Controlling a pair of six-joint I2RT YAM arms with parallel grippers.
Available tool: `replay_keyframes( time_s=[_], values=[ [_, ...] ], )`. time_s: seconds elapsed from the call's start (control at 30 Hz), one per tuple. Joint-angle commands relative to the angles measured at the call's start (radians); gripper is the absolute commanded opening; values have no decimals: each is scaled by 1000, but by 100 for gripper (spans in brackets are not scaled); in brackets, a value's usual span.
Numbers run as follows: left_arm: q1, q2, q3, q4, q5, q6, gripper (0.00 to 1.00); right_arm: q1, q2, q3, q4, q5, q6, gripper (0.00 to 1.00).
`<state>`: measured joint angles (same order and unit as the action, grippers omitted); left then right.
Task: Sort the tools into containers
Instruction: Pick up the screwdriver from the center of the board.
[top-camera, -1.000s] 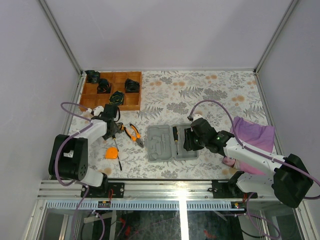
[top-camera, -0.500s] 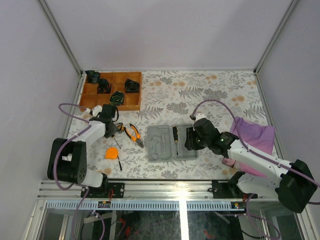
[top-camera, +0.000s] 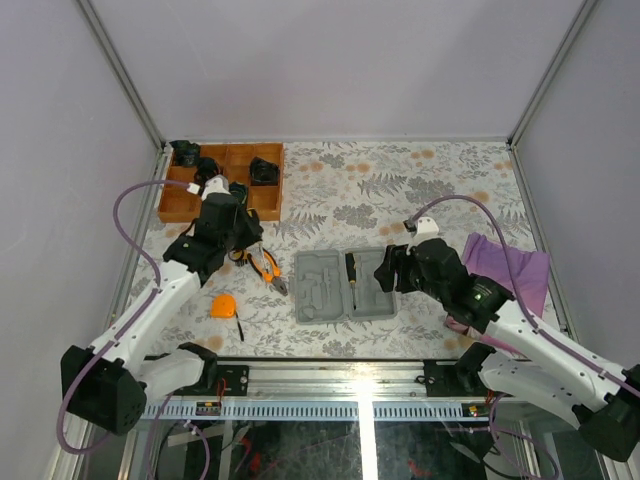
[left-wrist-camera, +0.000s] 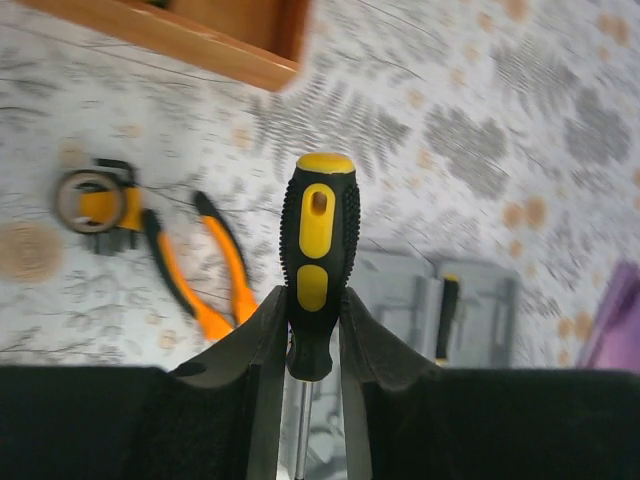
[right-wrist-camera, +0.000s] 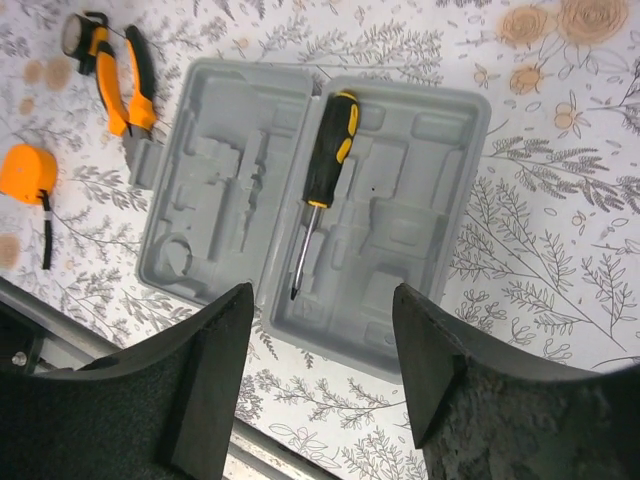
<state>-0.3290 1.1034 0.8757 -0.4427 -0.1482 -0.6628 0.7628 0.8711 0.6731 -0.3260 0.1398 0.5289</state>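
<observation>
Of the two sorting places the table (top-camera: 430, 180) offers, the grey case (top-camera: 318, 285) lies open flat at its middle, recesses facing up so tools can drop straight in. Right fingers (right-wrist-camera: 215, 380) hang released and empty above it, where one screwdriver (right-wrist-camera: 328, 150) sits in the right half beside the hinge. Orange-handled pliers (top-camera: 266, 264) lie on the cloth just left of the case, unsorted. Left fingers (left-wrist-camera: 262, 370) are clenched on the neck of a second screwdriver (left-wrist-camera: 318, 230), lifted clear, likely for carrying across. Tape measure (top-camera: 224, 305) lies nearest the left arm's base.
</observation>
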Motion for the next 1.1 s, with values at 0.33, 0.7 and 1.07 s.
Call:
replay_keyframes(
  time_s=[0.33, 0.7, 1.07],
  values=[
    [-320, -46, -4, 344, 205, -51, 0, -5, -211, -66, 290, -229, 33, 68],
    [-435, 0, -35, 520, 210, -101, 0, -5, -156, -151, 495, -417, 96, 66],
    [-486, 55, -27, 593, 232, -115, 0, -3, -29, -237, 845, -448, 222, 64]
  ],
)
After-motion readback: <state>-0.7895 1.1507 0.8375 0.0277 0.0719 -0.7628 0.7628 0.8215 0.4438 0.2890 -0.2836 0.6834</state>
